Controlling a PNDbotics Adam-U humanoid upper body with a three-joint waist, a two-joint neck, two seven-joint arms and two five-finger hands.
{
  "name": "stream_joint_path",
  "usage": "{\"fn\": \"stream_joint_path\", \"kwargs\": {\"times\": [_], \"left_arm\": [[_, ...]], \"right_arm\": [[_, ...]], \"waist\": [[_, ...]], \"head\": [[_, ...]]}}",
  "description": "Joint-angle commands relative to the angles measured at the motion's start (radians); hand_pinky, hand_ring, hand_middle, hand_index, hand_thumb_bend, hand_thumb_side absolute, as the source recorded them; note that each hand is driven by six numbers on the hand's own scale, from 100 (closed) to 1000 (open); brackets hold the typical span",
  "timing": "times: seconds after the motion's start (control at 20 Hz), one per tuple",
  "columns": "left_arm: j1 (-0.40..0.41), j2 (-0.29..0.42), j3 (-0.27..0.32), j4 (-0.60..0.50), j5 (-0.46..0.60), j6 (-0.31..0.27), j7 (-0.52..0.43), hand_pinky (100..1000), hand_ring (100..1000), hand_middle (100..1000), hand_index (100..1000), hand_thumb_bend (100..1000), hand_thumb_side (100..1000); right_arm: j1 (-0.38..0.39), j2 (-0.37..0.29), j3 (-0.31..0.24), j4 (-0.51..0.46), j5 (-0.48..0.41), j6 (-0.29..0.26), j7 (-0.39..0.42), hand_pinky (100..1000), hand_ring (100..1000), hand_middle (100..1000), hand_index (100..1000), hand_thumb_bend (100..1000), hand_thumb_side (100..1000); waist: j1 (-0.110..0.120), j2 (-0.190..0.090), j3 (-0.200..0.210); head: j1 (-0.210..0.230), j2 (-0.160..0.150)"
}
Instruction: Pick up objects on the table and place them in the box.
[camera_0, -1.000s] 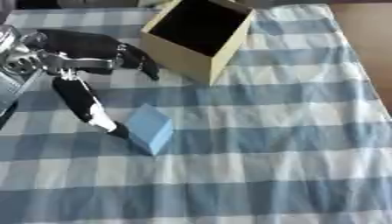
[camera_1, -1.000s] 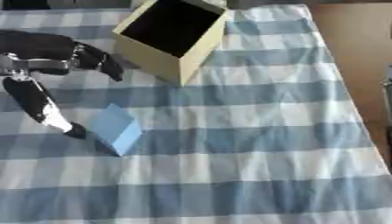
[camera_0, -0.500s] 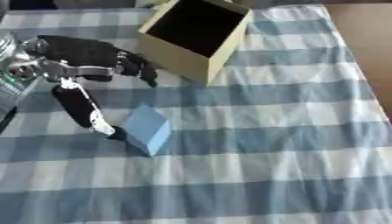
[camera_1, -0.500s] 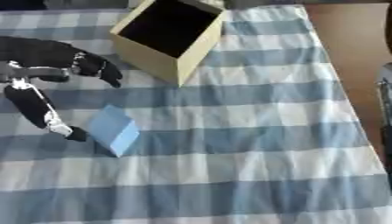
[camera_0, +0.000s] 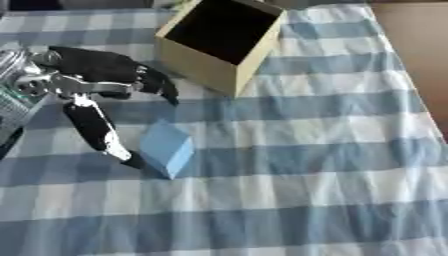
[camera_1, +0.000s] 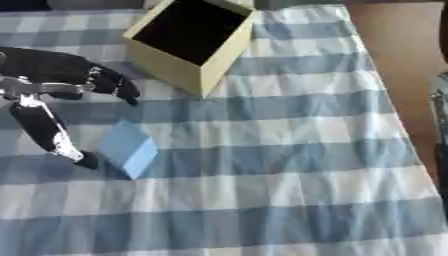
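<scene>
A light blue block (camera_0: 166, 148) lies on the checked tablecloth, left of the middle. My left hand (camera_0: 96, 85) hovers at its left, open: the fingers (camera_0: 149, 80) arch above and behind the block, and the long thumb (camera_0: 98, 131) reaches down to the block's left edge. I cannot tell whether the thumb tip touches it. The open tan box (camera_0: 222, 44) stands at the far middle, tilted, dark inside, with nothing visible in it. My right hand shows in part at the right border of the right eye view.
The blue and white checked cloth (camera_0: 306, 165) covers the table. Its right edge runs along a brown floor (camera_1: 394, 55) at the upper right. Part of my right hand shows at the right border of the right eye view.
My left hand has hardly moved, thumb still beside the block's left edge. The block and box have not moved.
</scene>
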Motion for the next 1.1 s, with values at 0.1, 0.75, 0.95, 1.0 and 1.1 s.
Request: {"fn": "stream_joint_path", "kwargs": {"times": [0.1,0.75,0.95,1.0,1.1], "left_arm": [[-0.014,0.003,-0.002,0.011,-0.033,-0.120,-0.096,837,909,881,909,655,504],[-0.020,-0.038,-0.017,0.062,-0.056,-0.148,-0.066,818,891,843,871,609,488],[-0.022,-0.044,-0.016,0.066,-0.038,-0.151,-0.049,789,854,776,795,552,452],[-0.023,-0.045,-0.015,0.067,-0.033,-0.150,-0.044,766,826,733,744,533,436],[-0.025,-0.048,-0.011,0.069,-0.026,-0.147,-0.026,726,777,625,665,497,399]], "right_arm": [[-0.006,-0.010,-0.011,-0.020,-0.007,0.000,0.005,708,758,664,824,100,961],[-0.006,-0.004,-0.010,-0.020,-0.014,0.005,0.012,709,757,663,825,100,964],[-0.006,-0.002,-0.011,-0.020,-0.015,0.006,0.013,709,758,663,825,100,963],[-0.006,-0.001,-0.010,-0.020,-0.016,0.006,0.013,709,758,663,825,100,963],[-0.006,-0.001,-0.010,-0.020,-0.016,0.007,0.014,709,758,663,826,100,964]], "waist": [[-0.001,-0.018,-0.001],[-0.005,-0.012,-0.003],[-0.006,-0.012,-0.002],[-0.006,-0.012,-0.001],[-0.007,-0.013,-0.001]], "head": [[0.004,-0.006],[0.011,-0.008],[0.012,-0.009],[0.012,-0.010],[0.012,-0.010]]}}
